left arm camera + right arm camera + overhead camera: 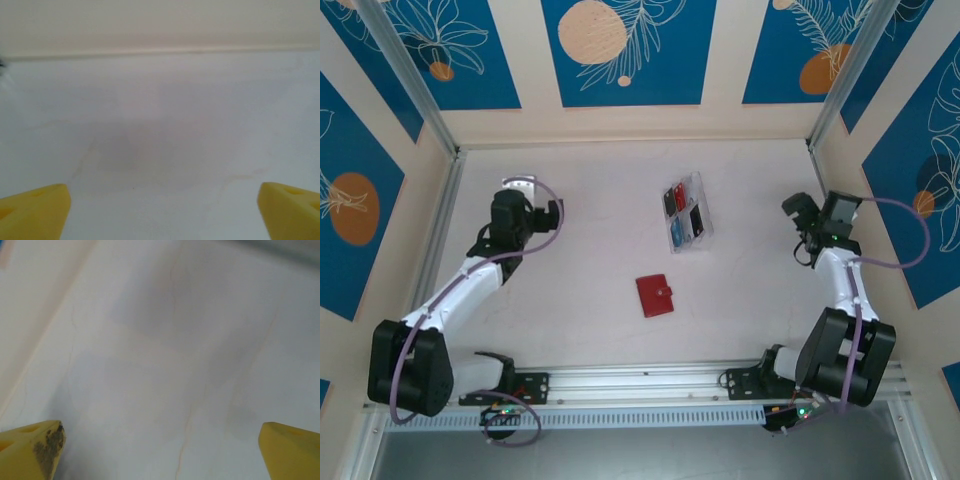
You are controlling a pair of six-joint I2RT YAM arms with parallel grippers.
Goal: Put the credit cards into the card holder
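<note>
Basically, the pale worktop [590, 240] is taking up most of the top view, w/ cream walls [725, 60] carrying blue leaf-print panels and standing round three sides. The left arm [450, 290] is reaching up the left side from its base at the near edge. The right arm [840, 290] is doing the same on the right. Both are sitting well apart from the task things.

Right of ctr, toward the far side, a clear tray [704, 238] is lying flat, split into compartments. The credit cards [696, 218] are lying inside that tray in separate compartments. Black, red and blue ones are showing, but they're too small for an exact count.

The card holder [655, 295], red, is lying flat and closed on the bare worktop. It's sitting nearer the arm bases than the tray, apart from it, approx btwn the two arms.

In the left wrist view the left claw [162, 212] is standing released. Its yellow fingers [32, 212] are sitting wide apart at the bottom corners, w/ bare worktop btwn them, gripping nothing. In the right wrist view the right claw [160, 452] is likewise released, its yellow fingers [290, 452] spreading wide over bare worktop. The finger at the left of that view is carrying a dark smudge at its tip. Neither claw is touching the worktop.
</note>
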